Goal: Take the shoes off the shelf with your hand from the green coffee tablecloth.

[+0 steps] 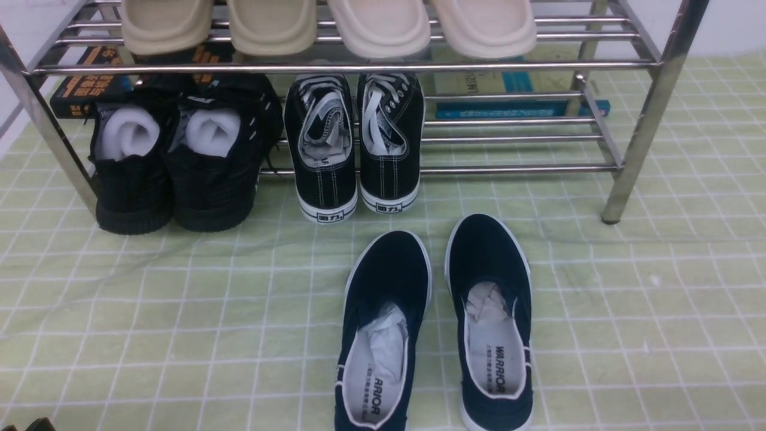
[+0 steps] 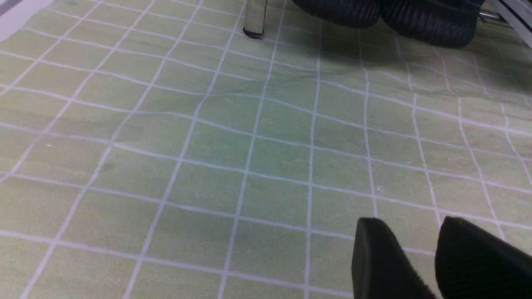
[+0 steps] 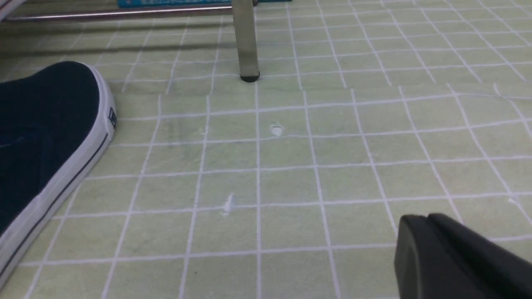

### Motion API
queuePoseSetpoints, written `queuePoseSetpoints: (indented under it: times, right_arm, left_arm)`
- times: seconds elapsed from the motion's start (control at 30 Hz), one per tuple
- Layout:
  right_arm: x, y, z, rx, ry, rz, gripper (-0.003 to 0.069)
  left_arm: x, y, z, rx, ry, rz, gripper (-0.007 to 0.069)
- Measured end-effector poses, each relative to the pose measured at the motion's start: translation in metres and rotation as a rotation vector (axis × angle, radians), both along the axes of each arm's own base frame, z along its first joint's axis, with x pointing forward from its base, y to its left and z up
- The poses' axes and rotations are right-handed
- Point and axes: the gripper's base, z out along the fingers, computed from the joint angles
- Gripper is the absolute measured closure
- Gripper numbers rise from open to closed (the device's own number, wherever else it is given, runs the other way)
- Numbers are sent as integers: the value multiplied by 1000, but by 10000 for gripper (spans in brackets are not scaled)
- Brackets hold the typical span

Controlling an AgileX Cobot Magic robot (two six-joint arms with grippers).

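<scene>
The two navy-blue shoes lie side by side on the green coffee tablecloth, in front of the shelf with their toes toward it. The left shoe and the right shoe both hold paper stuffing. The toe of one shoe shows in the right wrist view, apart from my right gripper. That gripper is shut with nothing in it, low over bare cloth. My left gripper is open and empty above the cloth; neither arm shows clearly in the front view.
On the shelf's lower tier are bulky black shoes with white foam rolls and black lace-up sneakers. Beige slippers fill the upper tier. Books lie behind. Shelf legs stand ahead of each gripper.
</scene>
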Motion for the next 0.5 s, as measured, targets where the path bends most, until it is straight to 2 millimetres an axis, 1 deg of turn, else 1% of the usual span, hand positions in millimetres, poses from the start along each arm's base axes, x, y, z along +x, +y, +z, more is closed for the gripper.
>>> queuePoseSetpoints:
  times: [0.23,0.5]
  right_arm:
    - [-1,1,-1,-13,26,17,627]
    - [-1,6,-1,-15,30,125,615]
  left_arm:
    - [0,0,0,0,0,0,383]
    - [0,0,0,0,0,0,383]
